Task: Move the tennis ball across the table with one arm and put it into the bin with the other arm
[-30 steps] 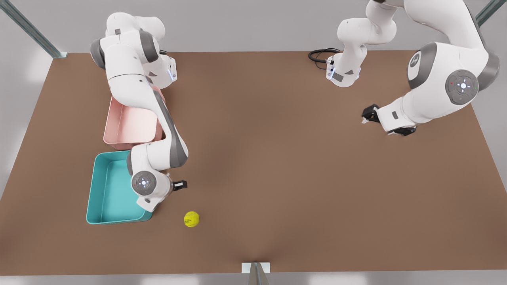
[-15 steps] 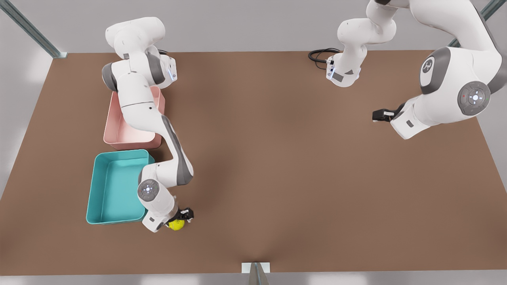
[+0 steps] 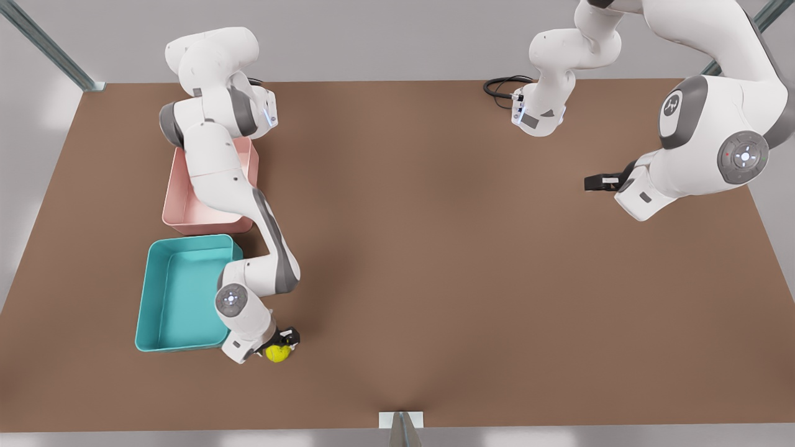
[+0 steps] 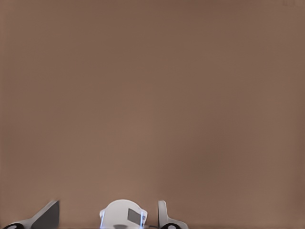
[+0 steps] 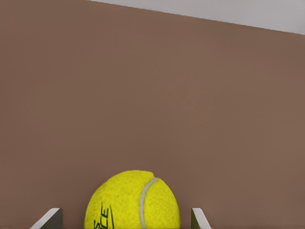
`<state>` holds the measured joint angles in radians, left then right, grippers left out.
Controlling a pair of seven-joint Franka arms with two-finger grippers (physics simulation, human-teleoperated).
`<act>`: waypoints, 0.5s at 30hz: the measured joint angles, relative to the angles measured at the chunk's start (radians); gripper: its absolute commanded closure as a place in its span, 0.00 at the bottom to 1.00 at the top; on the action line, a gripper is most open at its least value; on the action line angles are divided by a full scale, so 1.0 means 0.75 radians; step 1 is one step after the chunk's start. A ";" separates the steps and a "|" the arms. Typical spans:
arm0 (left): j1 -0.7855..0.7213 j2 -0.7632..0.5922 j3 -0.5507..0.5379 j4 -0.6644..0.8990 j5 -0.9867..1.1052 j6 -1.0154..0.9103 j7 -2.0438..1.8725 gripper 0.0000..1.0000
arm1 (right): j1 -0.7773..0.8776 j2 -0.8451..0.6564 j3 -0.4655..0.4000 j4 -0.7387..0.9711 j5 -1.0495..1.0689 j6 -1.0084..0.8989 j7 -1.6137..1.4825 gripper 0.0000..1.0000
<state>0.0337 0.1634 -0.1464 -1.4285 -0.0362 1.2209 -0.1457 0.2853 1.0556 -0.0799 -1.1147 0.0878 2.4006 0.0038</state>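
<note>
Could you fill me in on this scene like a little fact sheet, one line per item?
Ball: tennis ball on the table, just off the teal bin's near corner.
Right gripper: right gripper down at the ball, a finger either side, gaps showing, open.
Left gripper: left gripper waiting over the table, front view's right; open.
Bins: teal bin and pink bin side by side.

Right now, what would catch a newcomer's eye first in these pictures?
The bright tennis ball stands out first, on the brown table just off the teal bin's near corner in the front view. The right hand is down around it, open, fingers apart on either side of the ball without touching it. Far across the table, the left hand waits above bare tabletop, and a pink bin sits behind the teal one.
</note>
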 measured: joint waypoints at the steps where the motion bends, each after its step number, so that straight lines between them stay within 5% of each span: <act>1: 0.000 0.000 0.000 0.000 0.000 -0.001 -0.006 0.00 | 0.000 0.007 0.001 0.000 0.000 0.007 -0.001 0.00; 15: 0.185 -0.038 0.001 -0.021 -0.144 0.046 0.033 0.00 | 0.002 0.077 0.002 0.003 0.001 0.107 -0.007 0.00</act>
<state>0.1724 0.1347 -0.1458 -1.4446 -0.1441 1.2553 -0.1211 0.2866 1.1137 -0.0782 -1.1127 0.0883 2.4809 -0.0015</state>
